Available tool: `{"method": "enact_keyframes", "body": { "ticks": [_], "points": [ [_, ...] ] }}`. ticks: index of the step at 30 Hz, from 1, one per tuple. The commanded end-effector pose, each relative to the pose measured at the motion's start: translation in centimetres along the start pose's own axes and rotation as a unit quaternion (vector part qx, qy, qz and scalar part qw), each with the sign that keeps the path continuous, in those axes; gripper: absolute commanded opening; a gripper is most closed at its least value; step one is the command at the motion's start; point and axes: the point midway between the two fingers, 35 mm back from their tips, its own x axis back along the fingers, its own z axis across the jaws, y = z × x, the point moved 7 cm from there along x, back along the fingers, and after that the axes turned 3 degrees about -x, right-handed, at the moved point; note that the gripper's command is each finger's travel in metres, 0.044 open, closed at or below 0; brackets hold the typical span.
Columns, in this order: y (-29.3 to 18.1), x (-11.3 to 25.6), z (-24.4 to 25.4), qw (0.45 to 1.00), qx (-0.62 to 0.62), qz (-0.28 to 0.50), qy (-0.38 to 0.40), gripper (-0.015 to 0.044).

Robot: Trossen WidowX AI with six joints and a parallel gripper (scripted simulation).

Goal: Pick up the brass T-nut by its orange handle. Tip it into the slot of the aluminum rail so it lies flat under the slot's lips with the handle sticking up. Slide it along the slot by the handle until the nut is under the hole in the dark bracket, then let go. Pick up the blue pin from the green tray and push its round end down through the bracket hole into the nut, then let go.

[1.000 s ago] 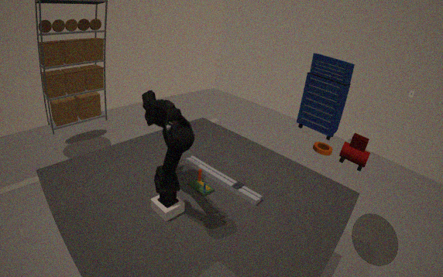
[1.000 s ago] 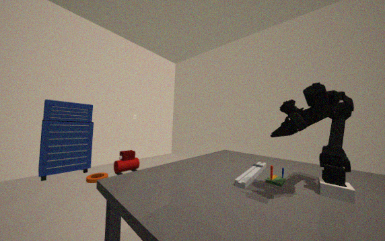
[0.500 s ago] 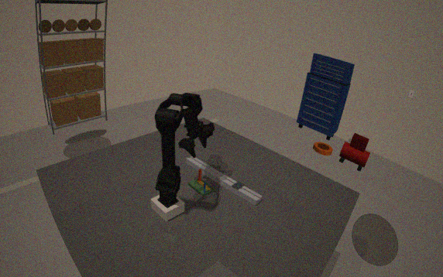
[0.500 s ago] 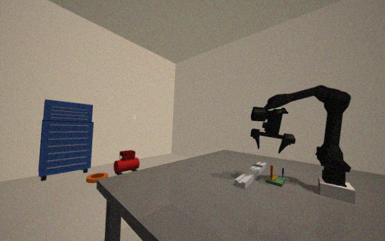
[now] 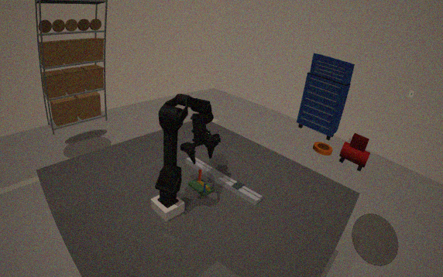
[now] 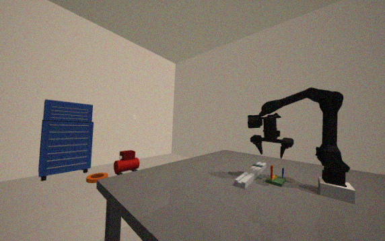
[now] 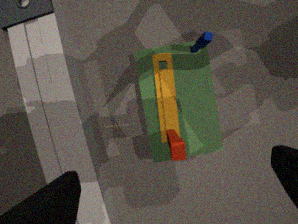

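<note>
black arm [image 5: 170, 147] [image 6: 330, 124] up at right of the exterior frame, elbow bent high, wrist dropped. gripper [image 5: 202, 159] [image 6: 271, 156] [image 7: 176, 168] points down, fingers spread wide, nothing between; tips at lower left and lower right of the wrist frame.

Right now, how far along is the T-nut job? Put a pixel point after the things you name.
Nothing looks finished. The orange handle [image 5: 200, 175] [image 6: 271, 171] [image 7: 176, 145] and blue pin [image 5: 204, 188] [image 6: 283, 172] [image 7: 202, 42] both stand at the green tray [image 5: 196, 188] [image 6: 277, 182] [image 7: 198, 107]. Nothing is in hand: the tool [image 5: 202, 159] [image 6: 271, 156] [image 7: 176, 168] is open above them. Left: grasping, seating and sliding the nut along the rail [image 5: 251, 196] [image 6: 243, 183] [image 7: 47, 110], then pinning it through the bracket [image 5: 238, 186] [image 6: 258, 165] [image 7: 37, 8].
</note>
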Motion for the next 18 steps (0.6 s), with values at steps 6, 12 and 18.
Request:
{"method": "enact_keyframes", "body": {
  "ticks": [6, 12, 18],
  "points": [
    [-0.6, -3.8, -0.4, 1.000, -0.001, -0.004, -0.010, 0.0440],
    [-0.9, -4.6, -0.4, 1.000, -0.001, -0.004, -0.010, 0.0440],
    [-1.1, -5.6, -0.4, 1.000, -0.001, -0.004, -0.010, 0.0440]
  ]
}}
